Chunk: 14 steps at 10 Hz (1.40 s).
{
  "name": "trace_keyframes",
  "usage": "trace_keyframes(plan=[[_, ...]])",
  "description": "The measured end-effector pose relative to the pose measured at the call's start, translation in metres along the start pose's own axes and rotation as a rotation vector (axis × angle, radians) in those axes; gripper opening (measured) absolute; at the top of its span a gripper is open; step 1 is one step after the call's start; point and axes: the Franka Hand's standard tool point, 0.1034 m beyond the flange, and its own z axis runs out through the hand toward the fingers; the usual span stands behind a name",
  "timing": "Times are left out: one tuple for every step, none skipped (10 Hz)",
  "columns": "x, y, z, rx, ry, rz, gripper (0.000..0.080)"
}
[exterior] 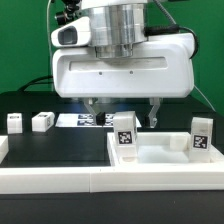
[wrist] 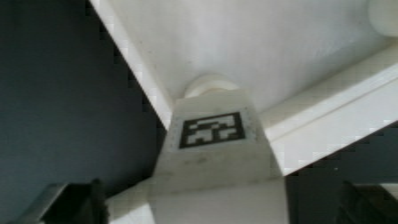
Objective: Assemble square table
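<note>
The square table's white slab (exterior: 160, 158) lies at the exterior view's right, raised rims up. Two white tagged legs stand upright on it, one near its left corner (exterior: 123, 132) and one at its right (exterior: 201, 138). Two more legs lie loose on the black surface at the left (exterior: 14, 122) (exterior: 42, 121). My gripper (exterior: 122, 112) hangs over the left standing leg, open, with one finger on each side of it and a gap to each. In the wrist view the gripper (wrist: 205, 205) straddles that leg (wrist: 214, 130), whose far end meets the slab (wrist: 249, 40).
The marker board (exterior: 85, 120) lies flat behind the gripper. A long white rail (exterior: 60, 180) crosses the black work surface. A green backdrop stands behind the arm.
</note>
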Motion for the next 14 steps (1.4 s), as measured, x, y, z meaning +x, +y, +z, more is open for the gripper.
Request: trace_keyframes(plan=[[0.0002, 0.0005, -0.0001, 0.000, 0.000, -0.059, 0.0649], [0.0006, 0.0012, -0.0003, 0.000, 0.000, -0.112, 0.0649], [0.0011, 0.0018, -0.0006, 0.000, 0.001, -0.155, 0.0649], [0.0020, 0.0017, -0.0015, 0.002, 0.002, -0.157, 0.0649], [0.0025, 0.0014, -0.0019, 0.002, 0.003, -0.141, 0.0517], [0.0024, 0.0016, -0.0018, 0.002, 0.003, -0.141, 0.0517], [0.0024, 0.0016, -0.0018, 0.002, 0.003, -0.141, 0.0378], [0.0025, 0.0016, -0.0019, 0.002, 0.003, -0.134, 0.0288], [0.0025, 0.0016, -0.0018, 0.002, 0.003, -0.116, 0.0288], [0.0024, 0.0015, -0.0018, 0.003, 0.003, -0.090, 0.0289], [0.0025, 0.0016, -0.0018, 0.003, 0.003, -0.026, 0.0289], [0.0024, 0.0015, -0.0017, 0.003, 0.003, 0.045, 0.0289], [0.0024, 0.0015, -0.0017, 0.003, 0.003, 0.109, 0.0289], [0.0023, 0.0014, -0.0017, 0.004, 0.002, 0.167, 0.0289]])
